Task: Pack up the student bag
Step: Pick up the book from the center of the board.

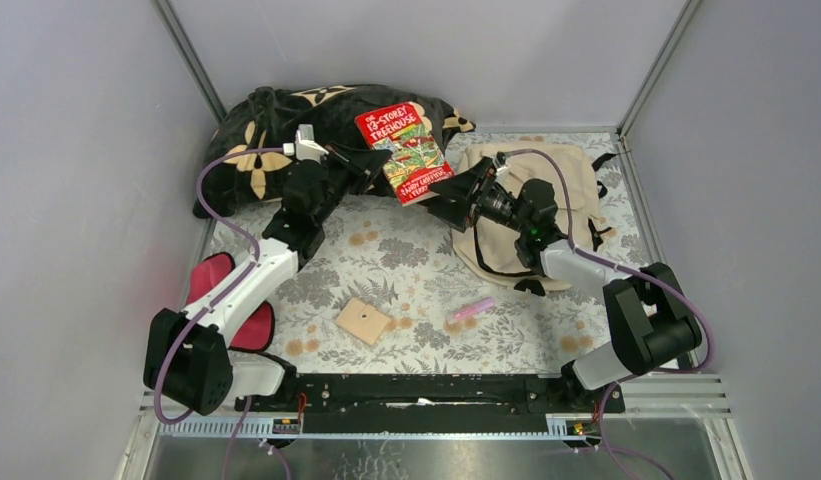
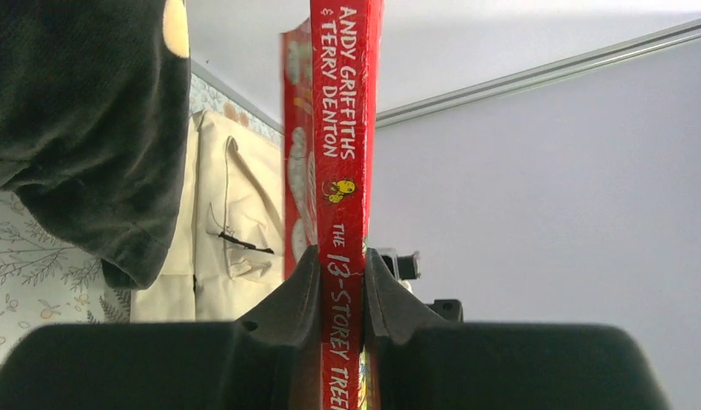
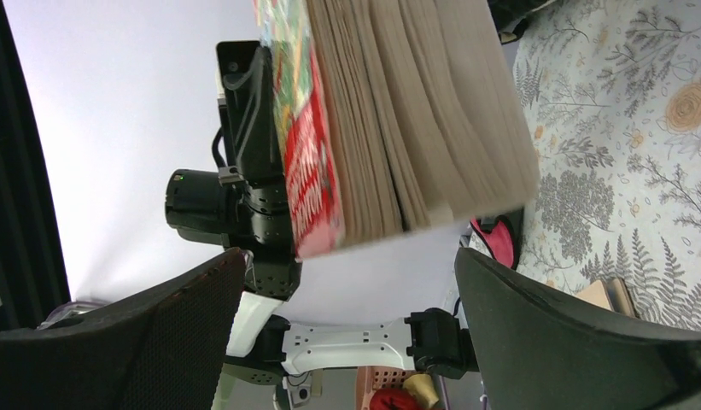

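Observation:
My left gripper (image 1: 374,166) is shut on the spine of a red book, "The 13-Storey Treehouse" (image 1: 405,151), and holds it in the air above the table's back. In the left wrist view the spine (image 2: 342,171) stands between the closed fingers of the left gripper (image 2: 341,265). My right gripper (image 1: 448,193) is open just right of the book's lower edge. In the right wrist view the page edges (image 3: 398,111) hang just beyond the wide-open right gripper (image 3: 347,256), apart from both fingers. The beige student bag (image 1: 561,170) lies at the back right, partly under the right arm, and also shows in the left wrist view (image 2: 236,196).
A black flower-patterned pillow (image 1: 256,140) lies at the back left. A red-and-black pouch (image 1: 211,285) lies beside the left arm. A tan flat block (image 1: 364,321) and a small pink item (image 1: 471,309) lie on the floral cloth near the front. Grey walls enclose the table.

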`<action>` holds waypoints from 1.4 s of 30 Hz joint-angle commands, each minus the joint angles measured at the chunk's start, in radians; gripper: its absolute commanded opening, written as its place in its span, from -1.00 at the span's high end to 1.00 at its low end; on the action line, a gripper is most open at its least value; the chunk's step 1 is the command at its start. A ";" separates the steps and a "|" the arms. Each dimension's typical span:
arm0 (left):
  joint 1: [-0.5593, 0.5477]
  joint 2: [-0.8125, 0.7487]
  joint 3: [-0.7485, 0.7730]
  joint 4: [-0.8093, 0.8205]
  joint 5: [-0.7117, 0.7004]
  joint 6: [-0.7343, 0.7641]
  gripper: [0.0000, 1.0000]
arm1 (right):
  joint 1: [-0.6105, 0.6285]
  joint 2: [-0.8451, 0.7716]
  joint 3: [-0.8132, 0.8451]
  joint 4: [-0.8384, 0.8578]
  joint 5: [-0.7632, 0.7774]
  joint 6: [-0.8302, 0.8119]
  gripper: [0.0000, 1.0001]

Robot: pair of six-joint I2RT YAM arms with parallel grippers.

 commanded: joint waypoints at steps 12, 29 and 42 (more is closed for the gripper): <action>-0.026 0.004 0.063 0.148 -0.025 -0.013 1.00 | 0.039 0.008 0.034 0.193 0.100 0.035 -0.99; -0.036 -0.055 -0.021 0.109 -0.001 0.002 1.00 | 0.018 0.026 0.075 0.265 0.211 0.058 -0.95; -0.036 -0.047 -0.014 0.073 0.003 0.020 1.00 | 0.003 0.017 0.067 0.219 0.187 0.044 0.82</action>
